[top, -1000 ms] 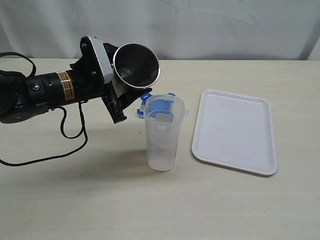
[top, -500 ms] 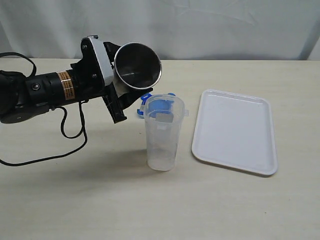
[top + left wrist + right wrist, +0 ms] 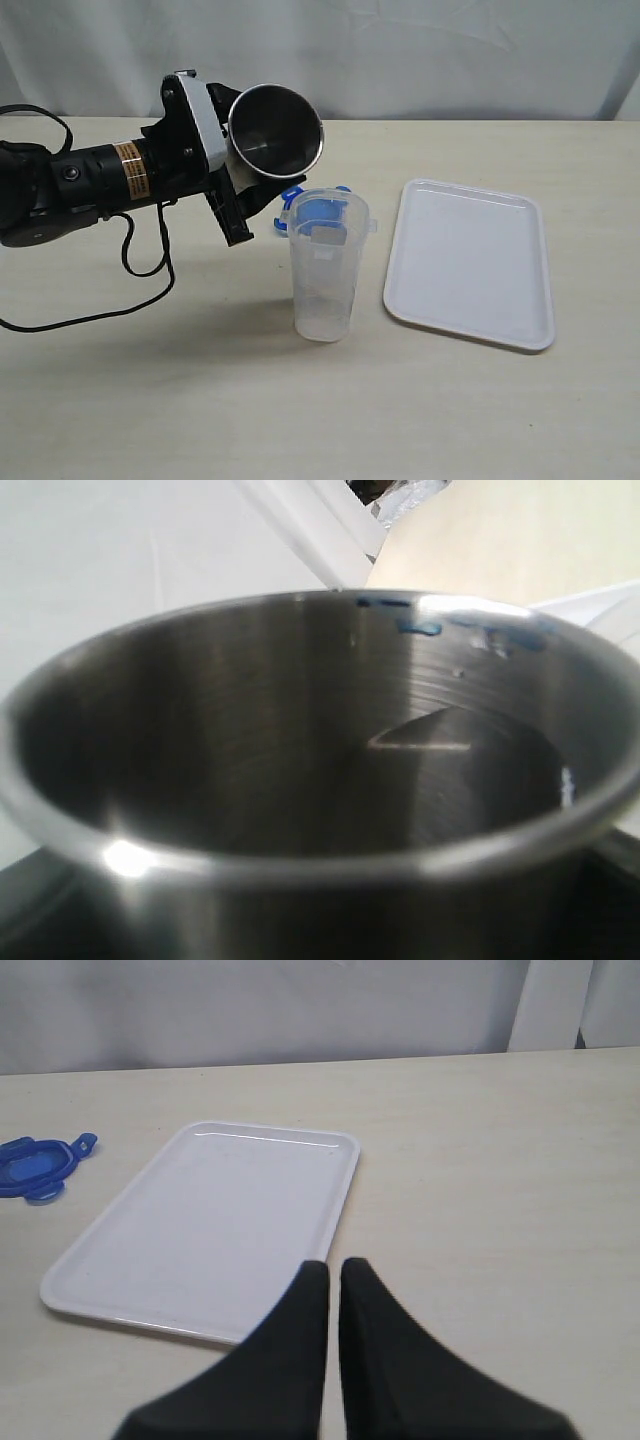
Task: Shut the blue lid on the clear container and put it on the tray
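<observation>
Beige desk (image 3: 150, 400), white curtain | left end effector (image 3: 250, 165) clamped round steel cup (image 3: 275, 130), tilted over clear container (image 3: 325, 280) | blue lid (image 3: 30, 1163) flat just behind it, left arm nearer | right end effector (image 3: 333, 1268) pinched closed, empty, tray (image 3: 470, 260) between it and lid

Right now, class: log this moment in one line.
left gripper: holds tilted round steel cup | right gripper: shut | round blue plastic lid: on table | tall clear plastic container: uncovered
</observation>
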`<state>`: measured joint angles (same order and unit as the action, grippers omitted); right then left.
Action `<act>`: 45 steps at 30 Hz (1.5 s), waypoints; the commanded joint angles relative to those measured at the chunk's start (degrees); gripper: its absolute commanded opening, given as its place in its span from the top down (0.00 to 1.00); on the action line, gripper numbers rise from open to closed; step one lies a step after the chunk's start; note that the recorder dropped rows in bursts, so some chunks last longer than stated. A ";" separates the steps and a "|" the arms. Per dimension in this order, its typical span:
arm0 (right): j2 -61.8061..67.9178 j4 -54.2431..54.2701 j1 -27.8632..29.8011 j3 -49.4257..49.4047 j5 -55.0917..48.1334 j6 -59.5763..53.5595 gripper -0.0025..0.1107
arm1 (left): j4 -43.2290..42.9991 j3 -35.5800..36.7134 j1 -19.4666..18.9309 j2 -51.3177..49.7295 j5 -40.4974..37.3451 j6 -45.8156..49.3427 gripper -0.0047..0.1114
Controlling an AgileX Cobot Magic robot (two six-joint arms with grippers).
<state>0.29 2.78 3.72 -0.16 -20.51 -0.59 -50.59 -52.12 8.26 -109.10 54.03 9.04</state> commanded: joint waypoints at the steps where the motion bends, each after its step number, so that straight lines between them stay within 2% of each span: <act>1: -0.29 -0.16 0.17 0.16 0.79 -0.10 0.94 | 1.61 -0.03 0.42 1.09 3.18 2.78 0.96; 45: -0.29 -0.16 0.17 0.16 0.79 -0.10 0.94 | 1.60 -0.03 0.42 1.09 3.27 7.64 0.96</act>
<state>0.29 2.78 3.72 -0.16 -20.51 -0.59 -50.59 -52.12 8.26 -109.10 54.14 16.31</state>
